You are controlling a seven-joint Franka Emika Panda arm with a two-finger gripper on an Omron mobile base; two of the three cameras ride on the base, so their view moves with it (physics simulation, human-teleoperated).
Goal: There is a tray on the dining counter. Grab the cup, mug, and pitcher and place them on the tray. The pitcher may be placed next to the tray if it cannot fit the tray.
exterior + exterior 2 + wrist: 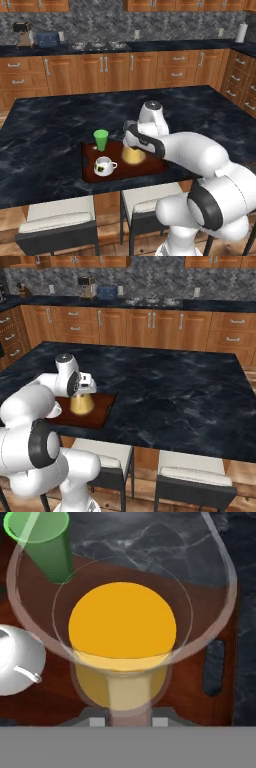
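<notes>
From my seat, nearest the camera, the two-finger gripper (pixel 130 721) has its small dark fingertips (pixel 95 722) closed narrowly on the handle of the clear glass cone-shaped pitcher (pixel 122 619) with yellow-orange liquid inside; I look down through its rim at the round disc of juice. In the left base view the white arm reaches over the near edge of the black, white-veined marble dining counter (pixel 60 115), and the pitcher (pixel 133 155) hangs under the hand above the right half of the flat dark reddish-brown wooden tray (pixel 90 170). I cannot tell whether its base touches the tray floor. The tray sits at the counter's near edge, above the pale-cushioned stools (pixel 57 215). On the tray's near left part sits the small squat white mug (pixel 104 166), handle pointing right. Just behind it, at the tray's far left corner, stands the plain bright green tapered cup (pixel 101 139), upright. Beyond the counter run wooden cabinets (pixel 125 70).
</notes>
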